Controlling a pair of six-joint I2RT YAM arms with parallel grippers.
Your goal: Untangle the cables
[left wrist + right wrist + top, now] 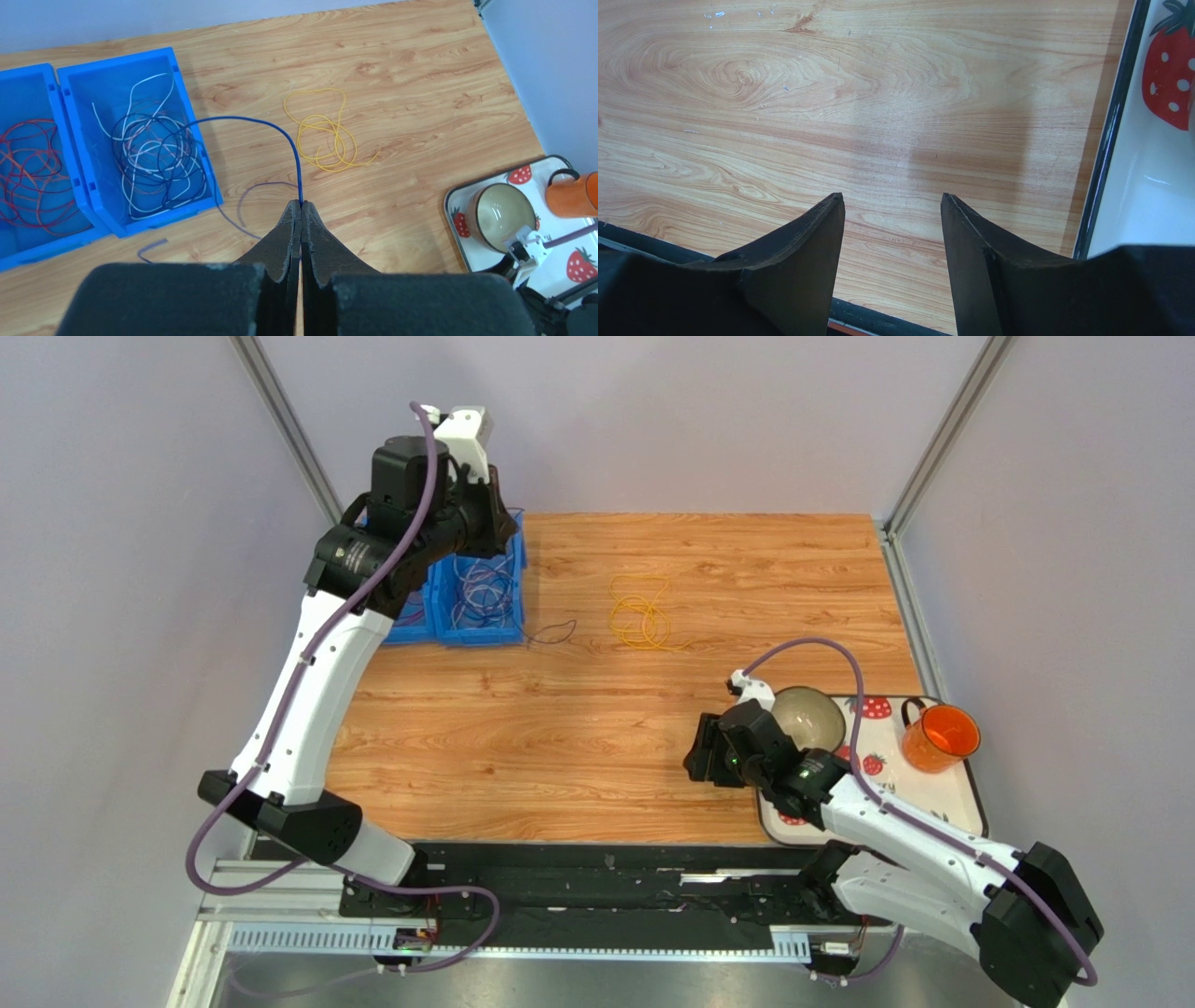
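My left gripper (301, 205) is shut on a thin blue cable (297, 168). That cable arcs up and left into a tangle of white and dark cables (151, 157) in the right blue bin (187, 105). Red cables (31, 171) fill the left bin. On the table lie a yellow cable loop (324, 133) (638, 616) and a purple cable (263, 185) (554, 633). In the top view the left gripper (491, 525) hangs over the bins (484, 623) at the far left. My right gripper (892, 203) (699, 749) stands open over bare wood with nothing between its fingers.
A white strawberry-print tray (877, 756) (1151, 175) sits at the near right beside my right gripper. It holds a beige bowl (807, 714) and an orange mug (940, 735). Grey walls close the table on three sides.
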